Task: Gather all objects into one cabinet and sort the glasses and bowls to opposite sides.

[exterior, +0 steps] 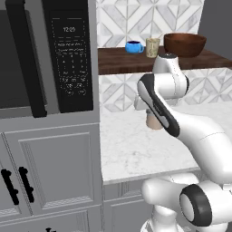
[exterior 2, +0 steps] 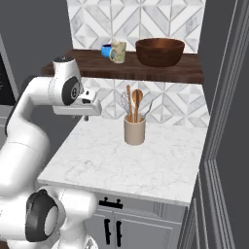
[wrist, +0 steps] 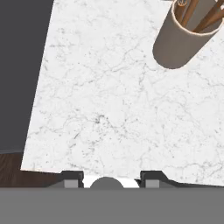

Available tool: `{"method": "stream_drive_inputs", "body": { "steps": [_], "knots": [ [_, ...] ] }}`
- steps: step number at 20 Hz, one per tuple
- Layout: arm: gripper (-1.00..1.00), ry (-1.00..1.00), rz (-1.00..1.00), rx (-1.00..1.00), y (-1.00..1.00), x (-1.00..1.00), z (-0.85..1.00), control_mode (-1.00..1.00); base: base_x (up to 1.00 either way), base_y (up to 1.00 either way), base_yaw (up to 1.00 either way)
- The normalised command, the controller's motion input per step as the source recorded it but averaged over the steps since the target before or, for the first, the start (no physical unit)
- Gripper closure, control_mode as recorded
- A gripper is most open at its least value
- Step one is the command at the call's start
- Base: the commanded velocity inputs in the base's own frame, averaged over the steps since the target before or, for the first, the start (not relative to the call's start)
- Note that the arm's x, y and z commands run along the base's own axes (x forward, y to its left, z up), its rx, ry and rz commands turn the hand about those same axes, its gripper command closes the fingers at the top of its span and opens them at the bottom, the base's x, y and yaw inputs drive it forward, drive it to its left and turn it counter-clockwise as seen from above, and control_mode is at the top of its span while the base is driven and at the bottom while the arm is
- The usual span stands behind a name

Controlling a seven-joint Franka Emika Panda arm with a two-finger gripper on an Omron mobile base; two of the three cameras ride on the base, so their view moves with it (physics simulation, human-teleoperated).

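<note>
Three pieces of tableware stand in a row on the dark wooden shelf (exterior 2: pixel 146 70) above the counter (exterior 2: pixel 146 160); the small blue cup (exterior: pixel 134 46) is at the left end, the pale beige mug (exterior: pixel 152 47) is just beside it on the right, and the wide brown bowl (exterior: pixel 184 44) sits further right, near the mug but apart from it; in the right base view the blue cup (exterior 2: pixel 106 50) is partly hidden behind the mug (exterior 2: pixel 118 52), and the bowl (exterior 2: pixel 160 51) stands well clear of both.

My hand (wrist: pixel 112 180) hangs over the white marble counter, below the shelf and at the left part of the counter near the dark appliance (exterior: pixel 72 54); the hand view looks straight down on the bare marble, with my two dark fingertips (wrist: pixel 72 178) standing apart at its bottom edge; nothing lies between them, so the hand is partly open and holds nothing.

A beige utensil crock (exterior 2: pixel 134 131) with wooden spoons (exterior 2: pixel 136 102) stands upright on the counter near the tiled wall (exterior 2: pixel 175 104), to the right of my hand and apart from it; in the hand view its rim and side (wrist: pixel 183 41) show at the upper right; in the left base view my forearm covers most of it.

Grey cabinet doors (exterior: pixel 54 167) with dark handles run below the counter.
</note>
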Motion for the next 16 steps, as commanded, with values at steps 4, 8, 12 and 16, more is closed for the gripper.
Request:
{"method": "stream_drive_inputs", "body": {
  "steps": [4,8,12,16],
  "knots": [
    [-1.0,0.0,0.0,0.0,-0.01,-0.01,0.0,-1.0,0.0,0.0,0.0],
    [-1.0,-0.49,-0.1,-0.09,-0.03,0.0,0.26,-1.0,0.0,0.0,0.0],
    [-1.0,-0.42,-0.07,-0.07,0.0,-0.08,0.12,-1.0,0.0,0.0,0.0],
    [-1.0,-0.37,-0.04,-0.14,0.0,0.02,0.18,-1.0,0.0,0.0,0.0]
  ]
}}
